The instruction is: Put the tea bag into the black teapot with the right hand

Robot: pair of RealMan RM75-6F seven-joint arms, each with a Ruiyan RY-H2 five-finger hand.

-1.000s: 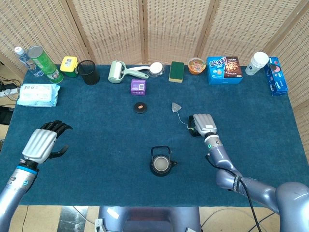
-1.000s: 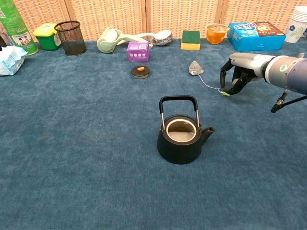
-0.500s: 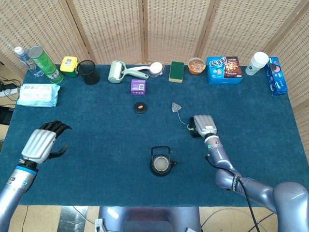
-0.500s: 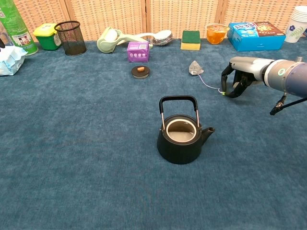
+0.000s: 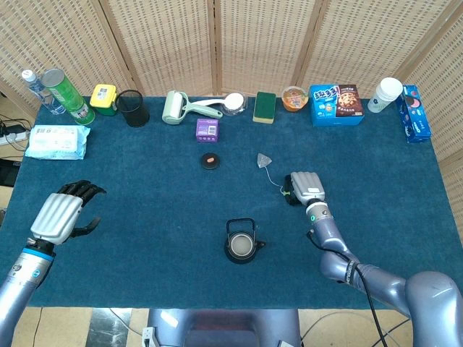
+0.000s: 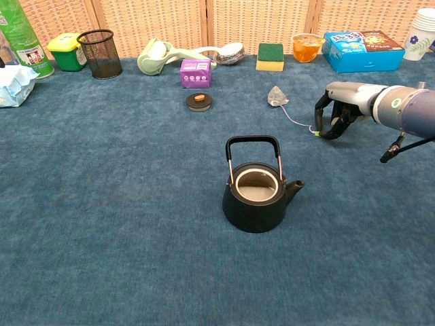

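Observation:
The black teapot (image 5: 241, 246) (image 6: 257, 193) stands upright without its lid, handle raised, near the table's front middle. The tea bag (image 5: 263, 160) (image 6: 276, 96) lies on the blue cloth behind and to the right of it. Its string runs to a small green tag (image 6: 316, 132). My right hand (image 5: 304, 186) (image 6: 334, 112) is curled down over that tag, with thumb and fingertips closed on it at cloth level. The bag itself still lies flat. My left hand (image 5: 64, 213) hovers open at the front left, holding nothing.
The teapot's lid (image 5: 210, 160) (image 6: 198, 100) lies behind the pot. Along the back edge stand a purple box (image 6: 195, 72), mesh cup (image 6: 99, 53), lint roller (image 6: 158, 56), green sponge (image 6: 270, 56), orange cup (image 6: 306, 47) and blue snack box (image 6: 363, 50). A wipes pack (image 5: 56, 141) lies far left.
The right hand's fingers have stayed closed around the green tag. The tea bag and teapot have not moved, and the left hand barely shifted.

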